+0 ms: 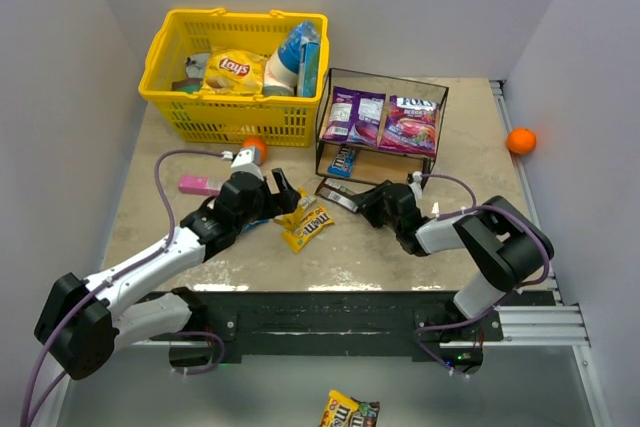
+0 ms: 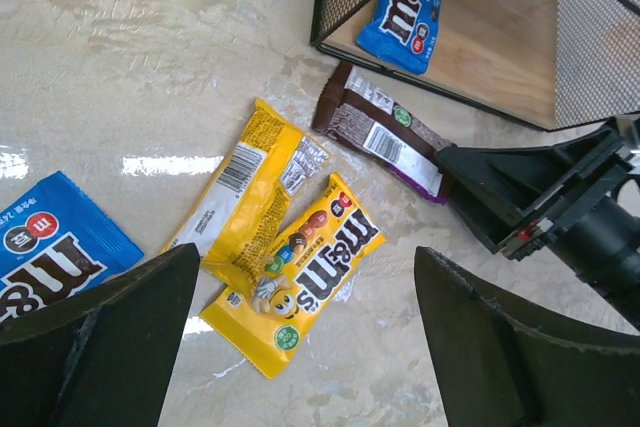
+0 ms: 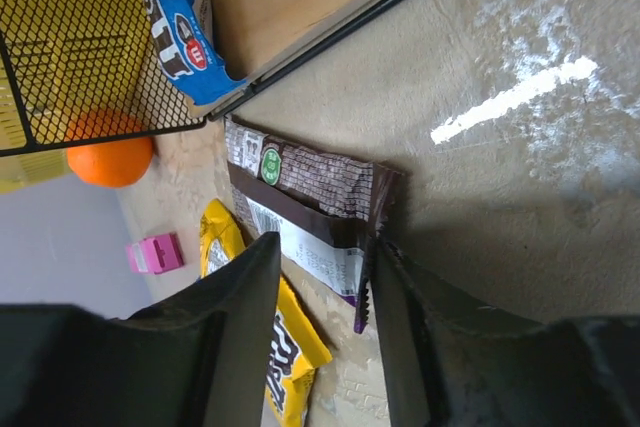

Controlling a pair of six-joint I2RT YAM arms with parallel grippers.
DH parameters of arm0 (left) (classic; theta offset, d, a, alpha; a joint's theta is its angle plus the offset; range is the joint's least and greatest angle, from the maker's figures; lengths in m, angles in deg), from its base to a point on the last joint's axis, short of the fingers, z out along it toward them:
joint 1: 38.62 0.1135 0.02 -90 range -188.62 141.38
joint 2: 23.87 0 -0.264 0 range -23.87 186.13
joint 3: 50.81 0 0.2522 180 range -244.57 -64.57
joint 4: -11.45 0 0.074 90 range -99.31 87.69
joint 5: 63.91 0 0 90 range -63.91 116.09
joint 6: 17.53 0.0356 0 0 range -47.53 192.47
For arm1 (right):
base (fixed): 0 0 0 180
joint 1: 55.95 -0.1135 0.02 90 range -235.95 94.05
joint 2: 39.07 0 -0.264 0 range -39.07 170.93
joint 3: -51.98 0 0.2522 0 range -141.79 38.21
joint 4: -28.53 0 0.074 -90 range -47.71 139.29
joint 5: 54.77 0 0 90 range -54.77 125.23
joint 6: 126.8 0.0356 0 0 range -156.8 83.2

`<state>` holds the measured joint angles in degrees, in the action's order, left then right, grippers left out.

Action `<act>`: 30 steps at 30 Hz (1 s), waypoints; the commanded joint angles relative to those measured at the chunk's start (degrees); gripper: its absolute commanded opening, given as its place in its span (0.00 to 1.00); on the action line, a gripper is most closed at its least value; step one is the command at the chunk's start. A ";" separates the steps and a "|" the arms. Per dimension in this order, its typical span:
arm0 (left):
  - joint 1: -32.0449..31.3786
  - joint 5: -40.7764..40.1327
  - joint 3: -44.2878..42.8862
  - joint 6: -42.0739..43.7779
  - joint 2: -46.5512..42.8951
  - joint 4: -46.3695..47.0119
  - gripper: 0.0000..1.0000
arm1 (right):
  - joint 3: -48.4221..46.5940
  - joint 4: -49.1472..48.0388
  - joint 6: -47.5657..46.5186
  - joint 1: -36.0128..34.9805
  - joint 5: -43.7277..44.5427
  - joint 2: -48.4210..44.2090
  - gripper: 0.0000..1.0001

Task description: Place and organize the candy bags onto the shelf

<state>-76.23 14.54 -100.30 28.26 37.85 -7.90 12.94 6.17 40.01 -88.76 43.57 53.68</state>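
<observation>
Top view only: shelf (image 1: pixel 390 165) mid-back on the counter (image 1: pixel 480 127). Purple bags (image 1: pixel 355 115) lie flat, side by side, on its upper board. Yellow basket (image 1: pixel 230 122) stands to its left. Stray packet (image 1: pixel 350 412) below the counter's near edge, cut off by the frame.

Left wrist view: left end effector (image 2: pixel 308 252) has its fingers wide apart and holds nothing. It is over two overlapping yellow packets (image 2: pixel 305 272) on the counter, one face up, one back up. Loose blue packet (image 2: pixel 50 247) at the left, cut off by the frame; in the top view the left arm hides most of it. Shelved blue packet (image 2: pixel 405 12) lies on the lower board by the front corner.

Right wrist view: right end effector (image 3: pixel 325 247) has its fingers a narrow gap apart, with the near end of the brown packet (image 3: pixel 310 192) in that gap. The packet lies on the counter just in front of the shelf. One finger touches its edge; clamped or merely straddled, cannot tell. The packet's very end shows at the fingertips.
</observation>
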 commanded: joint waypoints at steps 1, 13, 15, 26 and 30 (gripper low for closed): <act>0.87 2.06 -0.75 2.19 -2.12 1.02 0.94 | 2.07 2.55 1.41 0.04 -0.43 2.78 0.40; 1.66 2.24 0.57 2.37 -4.32 -0.13 0.94 | 4.88 -0.09 0.26 0.12 -0.25 -4.06 0.00; 1.66 2.06 0.57 2.37 -4.49 -0.48 0.94 | 5.94 0.08 0.18 0.12 0.18 -7.83 0.00; 2.18 2.41 -0.40 2.46 -3.27 -0.57 0.94 | 7.00 12.64 -2.28 0.47 8.52 -32.97 0.00; 2.27 2.76 -0.84 2.55 -2.21 -0.39 0.94 | 5.68 18.18 -3.52 0.47 12.92 -40.52 0.00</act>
<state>-74.52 16.81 -100.27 29.25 34.79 -9.10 20.50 17.98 38.96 -88.50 48.77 18.25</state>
